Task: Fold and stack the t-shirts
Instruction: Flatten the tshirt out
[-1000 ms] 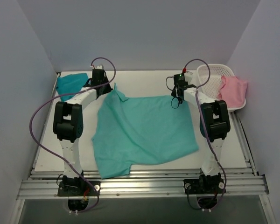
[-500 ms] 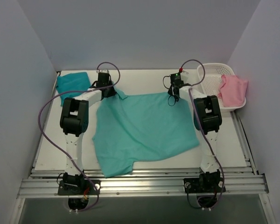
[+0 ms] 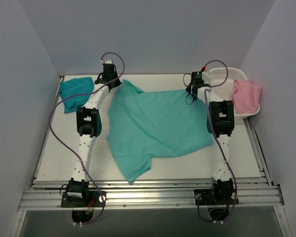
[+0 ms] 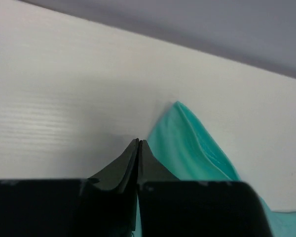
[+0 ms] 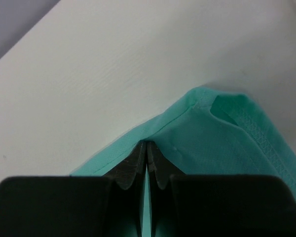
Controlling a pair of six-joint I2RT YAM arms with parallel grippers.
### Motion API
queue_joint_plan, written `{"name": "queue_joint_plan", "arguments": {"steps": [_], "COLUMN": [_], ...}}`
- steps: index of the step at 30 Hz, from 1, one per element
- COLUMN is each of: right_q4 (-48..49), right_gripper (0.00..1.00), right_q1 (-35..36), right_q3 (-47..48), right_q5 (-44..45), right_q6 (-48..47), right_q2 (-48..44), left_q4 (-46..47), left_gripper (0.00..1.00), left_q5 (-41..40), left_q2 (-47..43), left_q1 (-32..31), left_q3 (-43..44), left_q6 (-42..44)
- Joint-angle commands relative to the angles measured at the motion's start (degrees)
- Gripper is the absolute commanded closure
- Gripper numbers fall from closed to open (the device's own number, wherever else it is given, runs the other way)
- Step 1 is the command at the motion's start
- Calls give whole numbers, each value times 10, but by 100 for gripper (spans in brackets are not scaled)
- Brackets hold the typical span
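Note:
The light mint t-shirt [image 3: 158, 123] lies spread open across the middle of the table, one sleeve trailing toward the near edge. My left gripper [image 3: 120, 85] is shut on its far left corner, and my right gripper [image 3: 190, 95] is shut on its far right edge. In the left wrist view the jaws [image 4: 139, 143] are closed, with mint cloth [image 4: 187, 143] bunched just to their right. In the right wrist view the jaws [image 5: 146, 144] pinch the hemmed edge of the shirt [image 5: 222, 143]. The darker teal t-shirt [image 3: 75, 92] lies folded at the far left corner.
A white basket [image 3: 222, 81] stands at the far right, with a pink cloth [image 3: 246, 96] hanging over its right rim. Grey walls close in the table on the left, back and right. Metal rails run along the near edge.
Both arms have stretched out toward the back wall, dragging the mint shirt away from the near edge and slightly right. Both grippers have stayed shut on the cloth.

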Motion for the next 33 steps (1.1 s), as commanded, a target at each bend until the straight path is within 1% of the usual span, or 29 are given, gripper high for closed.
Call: {"name": "queue_joint_plan", "arguments": {"steps": [1,2,3,4,5,6,7,8,9,10,13,14,15,16,17,18,20,21,22,23,24,25,26,28,29,30,31,32,33], "right_q4": [-55,-59,-62,-61,-52,-21,5,16,22,15,-16,-17,-17,-17,-17,-38,-47,-50,-45,-26,-19,-2,9,11,11,13,17,25,26], "right_gripper": [100,95,61,40,26,0,0,0,0,0,0,0,0,0,0,0,0,0,0,0,0,0,1,3,12,17,21,33,38], "right_q1": [-16,-18,-18,-20,-19,-18,-17,-17,-16,-13,0,10,17,24,32,47,60,71,76,83,94,98,101,104,104,105,108,112,115], "right_q3": [64,84,99,107,88,65,42,6,-3,-8,-25,-48,-64,-81,-100,-117,-170,-192,-246,-274,-300,-342,-356,-370,-372,-372,-373,-373,-370], "right_q5": [8,-2,-15,-24,-17,-17,-16,-16,-17,-19,-10,-5,-2,2,9,16,32,35,37,34,32,32,30,22,4,-6,-14,-25,-29], "right_q6": [6,2,-5,-11,-13,-14,-17,-17,-20,-24,-42,-50,-54,-59,-63,-68,-70,-60,-54,-51,-46,-44,-42,-39,-39,-39,-37,-38,-39], "right_q2": [45,57,60,56,28,5,-41,-62,-82,-98,-158,-192,-212,-248,-264,-280,-321,-335,-364,-377,-391,-411,-417,-417,-414,-410,-405,-402,-398], "left_q4": [-123,-125,-103,-76,-1,36,63,87,88,87,66,64,64,64,65,65,66,71,76,100,118,135,174,203,220,221,212,169,144], "left_gripper": [91,87,76,71,65,59,47,42,39,36,34,34,34,32,27,25,24,24,24,25,25,26,26,28,30,30,33,36,39], "left_q5": [4,11,16,21,19,19,11,5,2,0,5,5,3,0,-3,-15,-17,-14,-16,-15,-17,-20,-18,3,11,24,37,43,43], "left_q2": [88,90,57,24,-13,-90,-125,-152,-199,-220,-300,-342,-362,-383,-401,-432,-458,-478,-487,-501,-506,-508,-507,-473,-432,-408,-381,-330,-311], "left_q1": [24,35,37,39,38,37,36,36,36,36,31,22,14,5,-6,-16,-47,-57,-78,-88,-97,-112,-116,-117,-117,-116,-114,-112,-112], "left_q3": [237,249,237,145,82,20,-72,-100,-119,-133,-172,-201,-216,-232,-250,-284,-325,-375,-402,-434,-496,-522,-544,-555,-545,-526,-470,-434,-403], "left_q6": [23,6,1,-1,0,3,5,6,6,6,-1,0,4,13,20,25,27,25,17,14,12,3,-1,-8,-5,-5,-5,-7,-9]}}
